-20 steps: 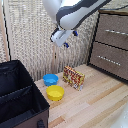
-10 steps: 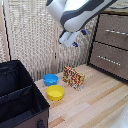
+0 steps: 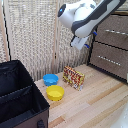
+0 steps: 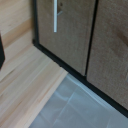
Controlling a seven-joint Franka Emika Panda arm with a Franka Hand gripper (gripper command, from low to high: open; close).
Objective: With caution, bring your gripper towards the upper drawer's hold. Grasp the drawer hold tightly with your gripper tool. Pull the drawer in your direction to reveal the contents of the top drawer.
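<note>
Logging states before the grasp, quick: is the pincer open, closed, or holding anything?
Pincer: open, holding nothing; not touching any drawer hold.

Open air between tool (image 3: pixel 86 44) and drawer hold (image 3: pixel 116 32); nothing intervening.

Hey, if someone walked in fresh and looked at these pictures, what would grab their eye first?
First the bulky glossy white robot arm, hanging high at the exterior view's upper right, its claw in the air short of the dark-brown wooden dresser. Next, on the light wood table top, a round blue bowl and round yellow bowl beside a colourful patterned box.
</note>
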